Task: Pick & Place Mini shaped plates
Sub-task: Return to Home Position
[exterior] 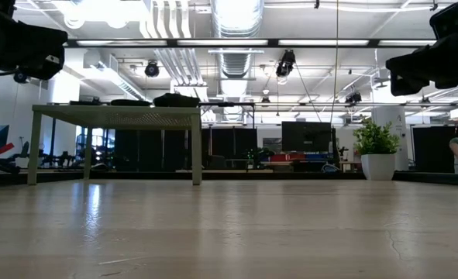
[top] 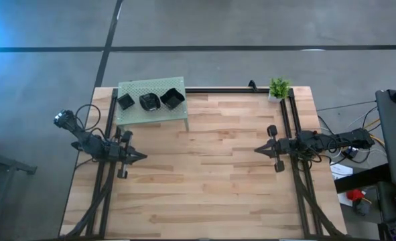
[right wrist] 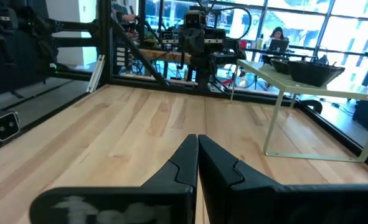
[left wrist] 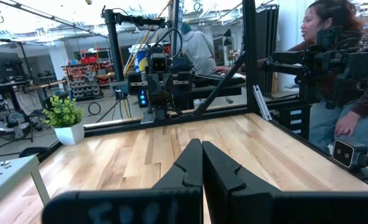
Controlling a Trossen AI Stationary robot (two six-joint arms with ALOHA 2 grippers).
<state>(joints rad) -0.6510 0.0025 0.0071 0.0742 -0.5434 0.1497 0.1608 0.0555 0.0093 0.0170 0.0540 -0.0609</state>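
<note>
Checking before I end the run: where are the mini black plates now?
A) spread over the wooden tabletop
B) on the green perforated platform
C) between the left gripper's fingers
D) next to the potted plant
B: the high view shows the mini black plates in three spots side by side on the green perforated platform.

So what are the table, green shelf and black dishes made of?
The table looks like pale wood: plank seams and grain show. The green shelf seems plastic or painted metal, dotted with holes. The black dishes look matte, maybe plastic.
</note>
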